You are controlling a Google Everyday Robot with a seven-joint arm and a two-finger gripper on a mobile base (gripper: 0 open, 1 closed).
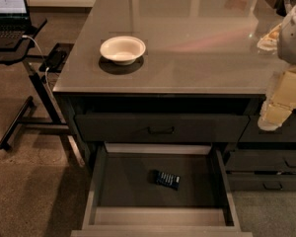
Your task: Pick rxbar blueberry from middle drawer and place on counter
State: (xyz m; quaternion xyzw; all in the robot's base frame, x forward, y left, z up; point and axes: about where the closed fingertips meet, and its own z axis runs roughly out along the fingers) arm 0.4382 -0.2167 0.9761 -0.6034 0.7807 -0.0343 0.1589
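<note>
Could clip the drawer (96,181) wall or skid off the flat bar (166,179); gripper (272,118) at right beside counter (197,48), open.

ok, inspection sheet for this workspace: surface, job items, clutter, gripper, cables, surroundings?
Surface: counter, glossy grey-brown.
Job's things: rxbar blueberry lies flat near the middle of the open middle drawer; not yet picked.
Clutter: white bowl upright on counter, front left.
Grippers: gripper at right, beside the counter's front-right corner, right of the open drawer, apart from the bar.
Cables: white cable runs from laptop down the black stand.
Surroundings: laptop and stand at left; closed drawer front above the open one.
</note>
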